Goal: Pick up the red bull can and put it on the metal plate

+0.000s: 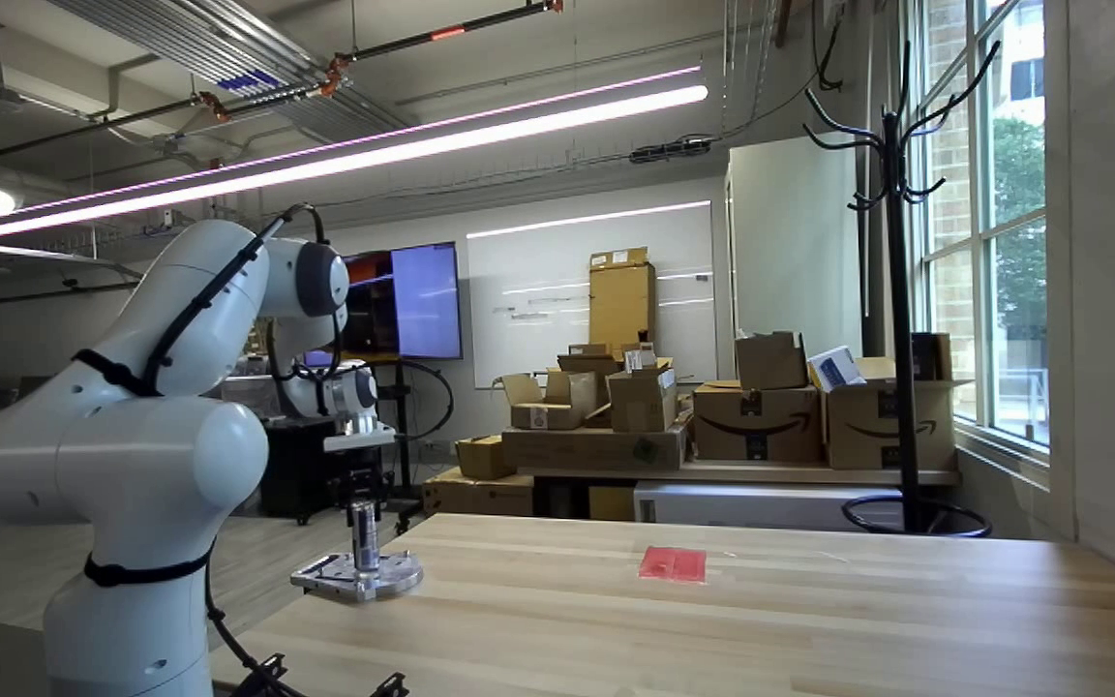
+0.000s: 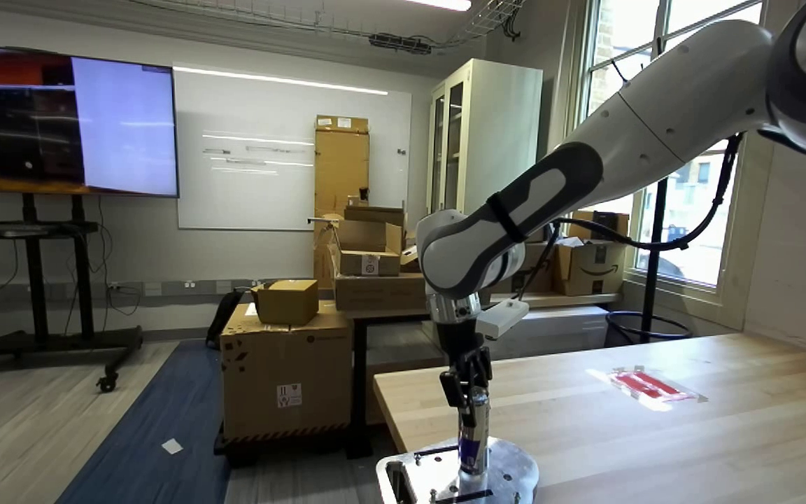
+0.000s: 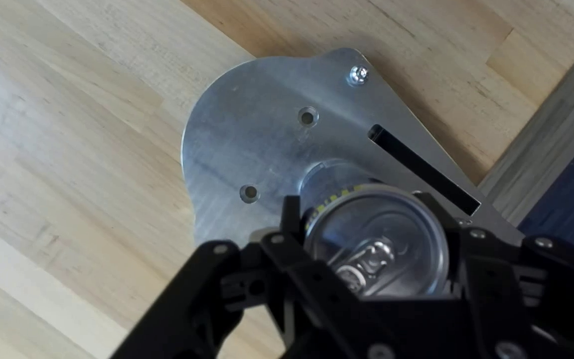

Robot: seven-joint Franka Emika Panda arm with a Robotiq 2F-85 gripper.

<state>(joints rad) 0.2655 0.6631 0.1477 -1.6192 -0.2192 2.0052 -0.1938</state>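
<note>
In both exterior views the pincer (image 2: 476,402) pinches the upright Red Bull can (image 2: 471,451) near its top, the metal plate (image 2: 513,458) at six o'clock beneath, contact unclear.

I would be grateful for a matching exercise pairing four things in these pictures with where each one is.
Column 1
1. red bull can
2. metal plate
3. flat red patch
4. coat rack

Column 2
A. standing by the window
B. upright, gripped by the tool
C. on the table, away from the can
D. under the can

Pairs: 1-B; 2-D; 3-C; 4-A
</note>
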